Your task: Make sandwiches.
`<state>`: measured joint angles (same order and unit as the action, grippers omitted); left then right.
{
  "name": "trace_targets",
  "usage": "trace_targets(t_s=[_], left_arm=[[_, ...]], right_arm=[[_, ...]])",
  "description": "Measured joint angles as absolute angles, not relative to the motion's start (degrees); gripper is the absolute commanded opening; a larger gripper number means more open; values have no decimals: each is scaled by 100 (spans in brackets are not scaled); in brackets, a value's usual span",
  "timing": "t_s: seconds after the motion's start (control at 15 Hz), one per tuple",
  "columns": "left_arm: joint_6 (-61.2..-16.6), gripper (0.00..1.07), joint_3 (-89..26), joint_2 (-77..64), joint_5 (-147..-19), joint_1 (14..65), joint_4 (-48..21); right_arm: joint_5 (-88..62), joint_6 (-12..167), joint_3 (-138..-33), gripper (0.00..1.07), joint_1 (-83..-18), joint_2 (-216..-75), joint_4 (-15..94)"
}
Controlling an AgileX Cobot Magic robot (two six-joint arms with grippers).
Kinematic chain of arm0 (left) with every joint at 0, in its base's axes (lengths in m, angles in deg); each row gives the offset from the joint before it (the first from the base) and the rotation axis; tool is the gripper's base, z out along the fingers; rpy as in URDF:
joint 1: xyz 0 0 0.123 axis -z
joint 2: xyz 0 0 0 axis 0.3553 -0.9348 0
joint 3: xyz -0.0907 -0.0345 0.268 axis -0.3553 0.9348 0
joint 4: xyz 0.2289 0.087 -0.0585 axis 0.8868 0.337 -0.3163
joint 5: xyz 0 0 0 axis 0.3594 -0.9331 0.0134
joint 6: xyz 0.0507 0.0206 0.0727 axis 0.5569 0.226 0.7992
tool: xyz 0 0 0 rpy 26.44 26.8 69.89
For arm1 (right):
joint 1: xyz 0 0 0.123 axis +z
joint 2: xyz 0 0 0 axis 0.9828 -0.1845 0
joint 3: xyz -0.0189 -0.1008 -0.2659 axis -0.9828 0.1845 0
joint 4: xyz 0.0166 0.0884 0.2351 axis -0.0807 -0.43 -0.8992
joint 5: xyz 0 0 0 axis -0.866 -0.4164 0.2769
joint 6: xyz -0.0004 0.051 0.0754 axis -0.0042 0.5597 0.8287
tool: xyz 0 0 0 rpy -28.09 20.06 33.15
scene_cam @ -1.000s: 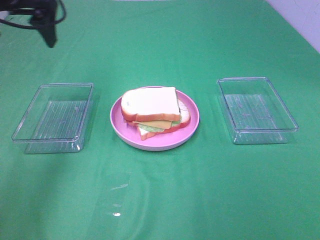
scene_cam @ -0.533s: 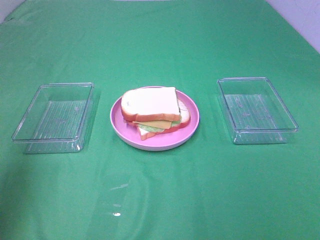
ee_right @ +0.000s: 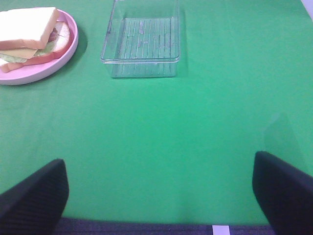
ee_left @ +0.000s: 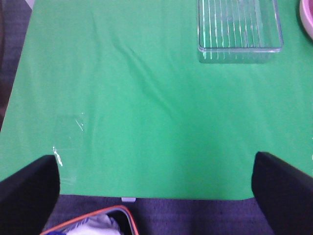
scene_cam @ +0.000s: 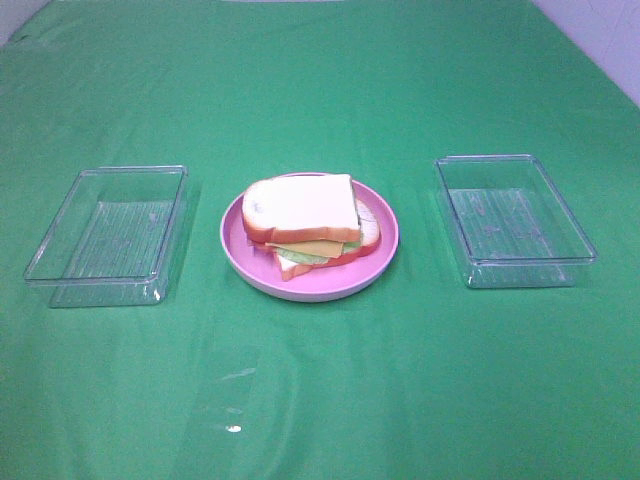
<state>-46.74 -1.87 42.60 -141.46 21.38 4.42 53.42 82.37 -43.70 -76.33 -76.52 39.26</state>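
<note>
A stacked sandwich (scene_cam: 305, 220) lies on the round pink plate (scene_cam: 380, 262) at the table's middle. Its top is a white bread slice (scene_cam: 300, 205) with an orange-brown crust. Yellow cheese (scene_cam: 312, 247) and pale green lettuce (scene_cam: 300, 258) stick out under it, above the bottom slice (scene_cam: 370, 232). The bacon is hidden inside. The sandwich also shows in the right wrist view (ee_right: 29, 29). Neither arm shows in the exterior view. My left gripper (ee_left: 156, 186) and right gripper (ee_right: 159, 191) are open and empty over bare green cloth, far from the plate.
An empty clear tray (scene_cam: 100, 290) stands left of the plate, another (scene_cam: 530, 262) to the right. They also show in the left wrist view (ee_left: 239, 49) and the right wrist view (ee_right: 141, 67). The cloth's edge (ee_left: 146, 197) lies close under both grippers.
The dark arm at the top left of the exterior view one second ago has moved out of view. The sandwich, plate and trays have not moved.
</note>
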Motion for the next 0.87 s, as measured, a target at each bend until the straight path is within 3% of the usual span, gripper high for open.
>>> trace_targets(t_s=[0.2, 0.6, 0.87], left_arm=[[-4691, 102, 576, 6093, -14020, 2138, 436], [-4095, 102, 851, 6265, -13527, 2138, 18], [-4044, 102, 925, 6265, -13418, 2138, -28]], right_arm=[[5342, 8237, -4370, 97, -7633, -7652, 3926], [5342, 8237, -4370, 97, -7633, -7652, 3926], [5342, 8237, -4370, 97, -7633, -7652, 3926]])
